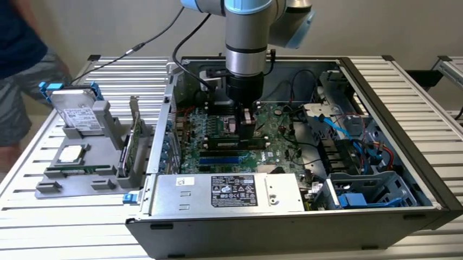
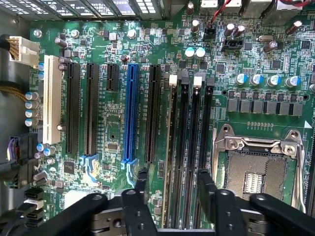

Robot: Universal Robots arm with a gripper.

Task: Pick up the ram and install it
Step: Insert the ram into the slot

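In the middle of the exterior view, the gripper (image 1: 244, 132) reaches down into the open computer case (image 1: 405, 108), low over the motherboard (image 1: 210, 127). In the wrist view its black fingers (image 2: 141, 184) stand spread apart with nothing clamped between them, straddling the memory slots (image 2: 196, 147) beside the processor socket (image 2: 256, 167). The ram (image 1: 220, 142) stands on edge in one of those slots, right at the fingertips, and appears in the wrist view as a thin edge-on strip (image 2: 170, 147).

Plain wall (image 1: 405, 27), slatted metal table (image 1: 72, 227)
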